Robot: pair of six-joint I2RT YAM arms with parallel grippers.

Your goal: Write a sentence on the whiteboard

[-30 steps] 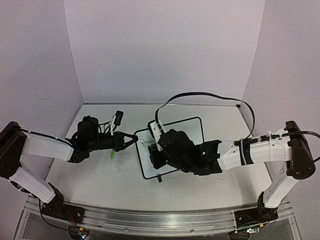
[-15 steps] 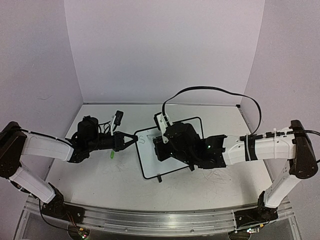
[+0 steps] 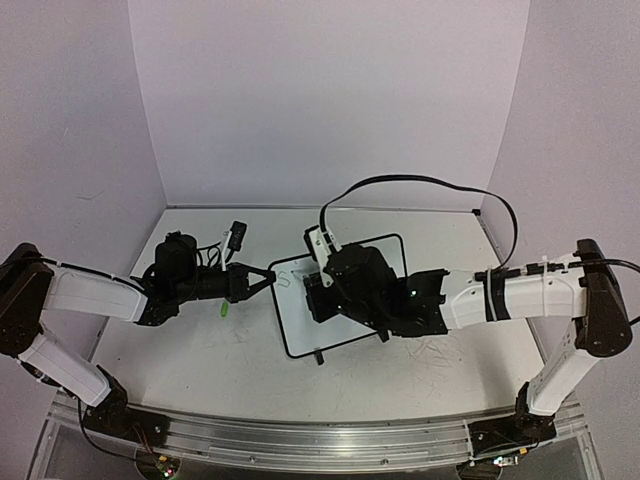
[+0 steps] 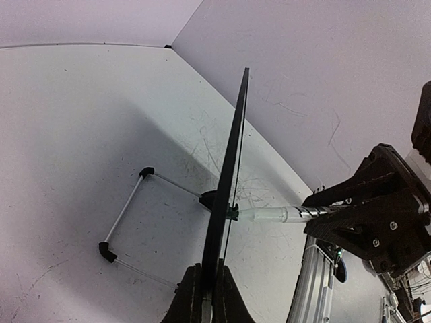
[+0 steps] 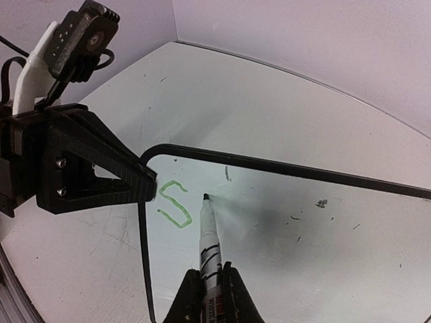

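The whiteboard stands tilted mid-table, with a thin black frame. My left gripper is shut on its left edge; in the left wrist view the jaws pinch the edge-on whiteboard. My right gripper is shut on a white marker. The marker's tip rests on the whiteboard just right of a green letter "S", the only part of the sentence in view. In the top view the right gripper hangs over the board's upper left.
A small green cap lies on the table left of the board. The board's wire stand rests behind it. A black cable arches over the right arm. Faint scribbles mark the table.
The right arm has moved up the board, away from the near edge and slightly to the right, and its cable has swung with it. The left arm has not moved.
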